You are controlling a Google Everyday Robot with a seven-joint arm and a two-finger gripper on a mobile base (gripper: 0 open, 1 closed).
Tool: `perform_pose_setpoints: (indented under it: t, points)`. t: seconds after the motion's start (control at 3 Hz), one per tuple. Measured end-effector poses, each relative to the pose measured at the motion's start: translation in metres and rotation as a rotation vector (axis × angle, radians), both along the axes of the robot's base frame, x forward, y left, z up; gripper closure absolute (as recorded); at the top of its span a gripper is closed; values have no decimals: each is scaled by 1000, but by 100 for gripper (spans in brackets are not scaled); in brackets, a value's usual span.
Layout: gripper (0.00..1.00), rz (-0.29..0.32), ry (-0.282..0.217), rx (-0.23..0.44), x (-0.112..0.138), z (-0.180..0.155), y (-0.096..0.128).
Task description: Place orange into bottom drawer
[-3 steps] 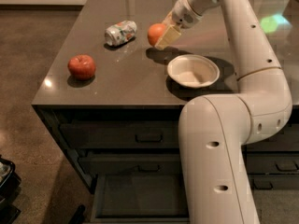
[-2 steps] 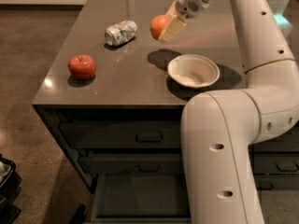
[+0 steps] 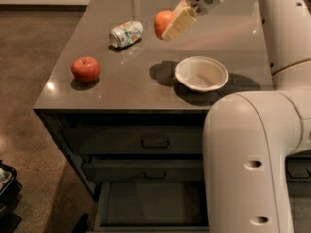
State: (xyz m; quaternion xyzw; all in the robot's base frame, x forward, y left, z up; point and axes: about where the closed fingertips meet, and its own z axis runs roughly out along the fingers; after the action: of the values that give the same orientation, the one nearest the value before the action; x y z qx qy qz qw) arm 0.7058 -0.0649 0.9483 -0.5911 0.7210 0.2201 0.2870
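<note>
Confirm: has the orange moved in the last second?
Yes. The orange, held in the gripper, has risen: level with the can before, higher than it now.

Raised pincer (image 3: 165, 30) — seemingly clamped on orange (image 3: 160, 20)

Kitchen: counter (image 3: 146, 89), drawers (image 3: 116, 141); end effector (image 3: 168, 29) holds orange (image 3: 161, 21) above.

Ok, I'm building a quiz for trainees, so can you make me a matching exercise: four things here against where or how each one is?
Things:
1 orange
2 bottom drawer
3 can
4 white bowl

States:
a pulled open, under two shut drawers
b lying on its side on the counter
c held in the gripper, above the counter
d upright on the counter, near its front edge

Pairs: 1-c, 2-a, 3-b, 4-d
</note>
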Motion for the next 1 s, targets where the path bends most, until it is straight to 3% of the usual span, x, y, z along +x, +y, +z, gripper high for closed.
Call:
perform_pose_setpoints:
  t: [0.33, 1.0]
  points:
    - [100, -1, 41, 96, -24, 13, 4]
    - [100, 13, 94, 88, -17, -8, 26]
